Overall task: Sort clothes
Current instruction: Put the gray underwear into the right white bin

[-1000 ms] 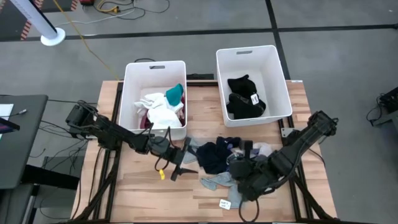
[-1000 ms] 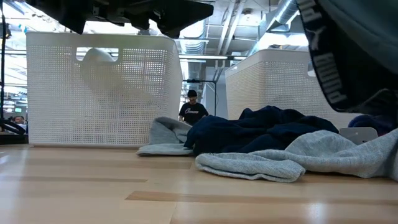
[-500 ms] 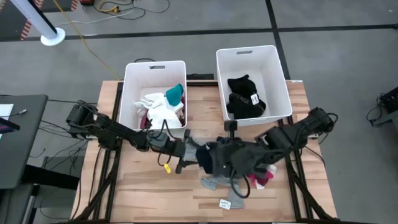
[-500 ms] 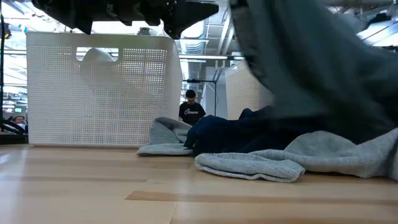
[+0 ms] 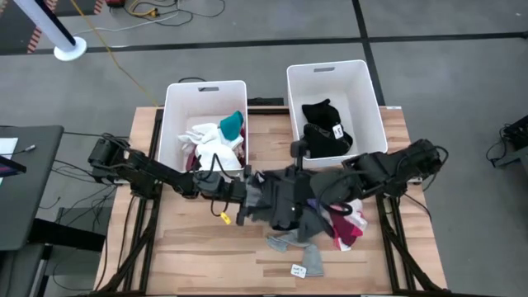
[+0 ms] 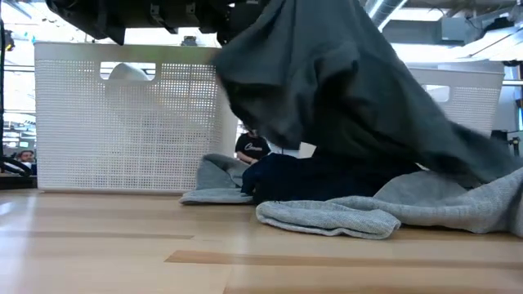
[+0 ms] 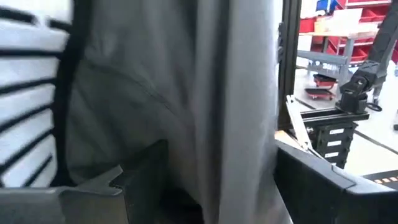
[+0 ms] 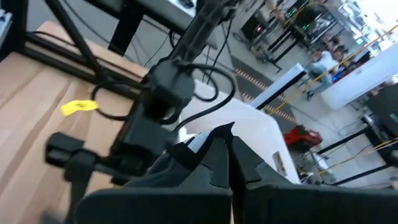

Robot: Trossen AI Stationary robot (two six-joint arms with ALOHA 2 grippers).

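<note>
A dark grey garment (image 5: 286, 202) hangs above the pile of clothes in the middle of the table, with my right gripper (image 5: 280, 183) shut on it; in the low view the garment (image 6: 343, 98) drapes down like a tent. My left gripper (image 5: 247, 198) stands open and level right beside it, and the grey cloth (image 7: 186, 93) hangs between its fingers (image 7: 143, 177). On the table below lie a navy garment (image 6: 327, 175), a light grey one (image 6: 384, 208) and a pink one (image 5: 346, 227). My right gripper pinches a bunched bit of the dark grey garment (image 8: 186, 163) between its shut fingers (image 8: 239, 158). It comes from the table's right, slanting a little down. The garment hangs below it, and its lower end (image 6: 474, 163) trails onto the pile. My left gripper has the cloth between its open fingers; whether they touch it I cannot tell.
Two white bins stand at the far edge: the left bin (image 5: 175, 124) holds white, teal and pink clothes, the right bin (image 5: 375, 107) holds black ones. A paper tag (image 5: 299, 270) lies near the front edge. A yellow tag (image 5: 221, 218) hangs under the left arm.
My right gripper has risen and swung toward the table's left and far side, still shut, carrying the dark grey garment up off the pile. The garment now hangs spread beside my left gripper, and the pink garment under it has come into view.
</note>
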